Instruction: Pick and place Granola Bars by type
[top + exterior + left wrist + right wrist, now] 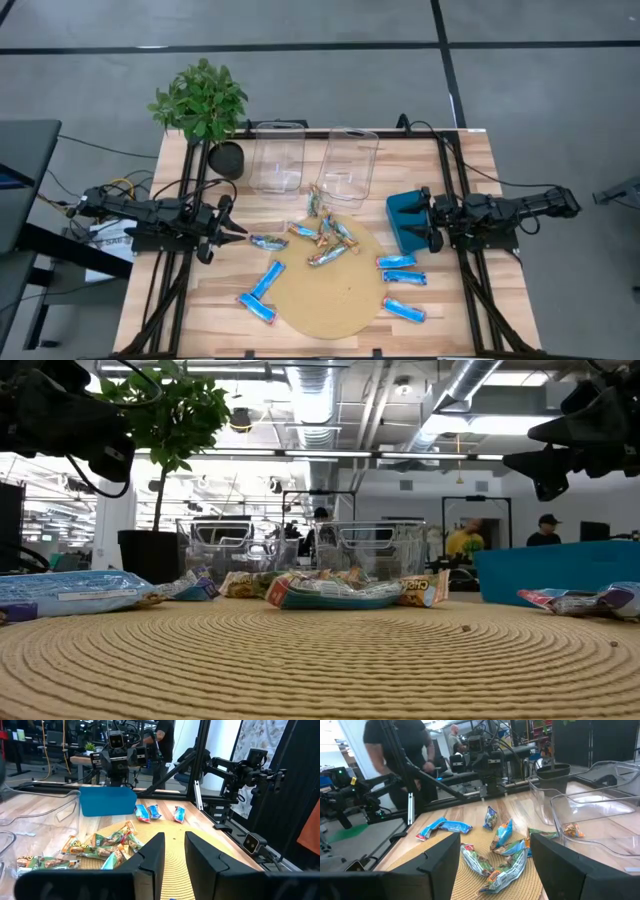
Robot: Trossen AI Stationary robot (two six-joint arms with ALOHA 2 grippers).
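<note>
From where I stand, the granola bars (322,232) lie scattered over and around the round woven mat (330,300) in the middle of the wooden table (470,180): a heap of silvery, multicoloured ones bunched at the mat's far edge near the two clear bins (278,155), and bright blue ones with orange-red ends spread out, three (402,279) lying to the right of the mat and two (262,287) at its left edge. One silvery wrapper shows big yellow letters that read CLIF. The left gripper (236,232) hovers over the table's left side beside a lone silvery bar (268,241), fingers (152,857) narrowly parted with nothing between them. The right gripper (428,222) hangs over the teal tray (403,222) at the right, jaws spread wide and empty. A potted plant (203,100) stands at the far left corner.
</note>
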